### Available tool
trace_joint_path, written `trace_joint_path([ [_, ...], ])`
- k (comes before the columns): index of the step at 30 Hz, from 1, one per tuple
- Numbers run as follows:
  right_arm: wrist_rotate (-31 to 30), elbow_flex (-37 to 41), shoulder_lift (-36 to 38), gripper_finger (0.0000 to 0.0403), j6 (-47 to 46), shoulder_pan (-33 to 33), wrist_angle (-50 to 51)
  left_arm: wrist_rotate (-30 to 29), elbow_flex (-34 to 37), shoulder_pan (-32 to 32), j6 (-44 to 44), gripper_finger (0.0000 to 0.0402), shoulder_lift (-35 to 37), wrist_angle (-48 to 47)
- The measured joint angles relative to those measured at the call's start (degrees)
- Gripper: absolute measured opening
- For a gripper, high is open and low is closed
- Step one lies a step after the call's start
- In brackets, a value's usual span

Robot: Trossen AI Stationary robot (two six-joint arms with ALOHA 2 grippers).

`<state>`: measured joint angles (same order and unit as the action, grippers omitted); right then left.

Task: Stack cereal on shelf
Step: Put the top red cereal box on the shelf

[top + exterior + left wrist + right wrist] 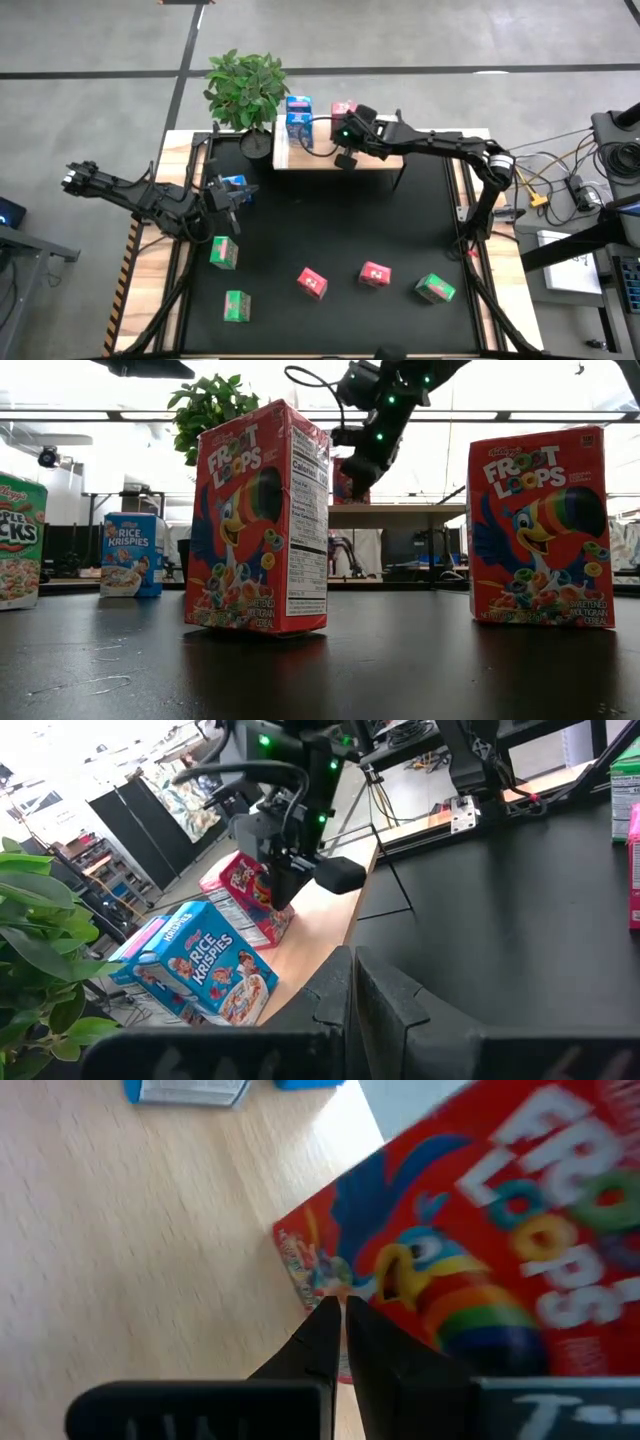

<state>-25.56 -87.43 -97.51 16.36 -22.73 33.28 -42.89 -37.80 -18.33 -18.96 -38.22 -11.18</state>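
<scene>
The shelf (385,160) stands at the table's far edge. Two blue cartons (298,115) stand on its left part, one behind the other (200,960). A red carton (343,107) stands upright beside them (245,890). My right gripper (340,1312) is shut and points down at that carton's bottom edge (283,898). My left gripper (352,965) is shut and hovers at the table's left side (226,195), pointing toward the shelf, with a third blue carton (234,184) right beside it, upright on the table (130,555). My right gripper comes from above with its shut fingertips (325,1320) at the red carton's bottom edge (310,1275). I cannot tell whether they touch it. The carton rests on the shelf board. My left gripper is beside the blue carton; whether it touches it does not show.
A potted plant (245,90) stands at the shelf's left end. Two red cartons (312,282) (375,273) and three green ones (224,252) (237,305) (435,288) stand on the black mat's near half. Cables and gear lie off the table's right edge.
</scene>
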Motion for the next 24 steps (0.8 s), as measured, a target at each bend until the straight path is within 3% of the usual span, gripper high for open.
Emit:
trace_joint_path([
  [24, 2.0, 0.1, -0.2, 0.0012, 2.8, -1.9, -5.2, 0.0, 0.0, 0.0, 0.0, 0.0, 0.0, 0.0],
])
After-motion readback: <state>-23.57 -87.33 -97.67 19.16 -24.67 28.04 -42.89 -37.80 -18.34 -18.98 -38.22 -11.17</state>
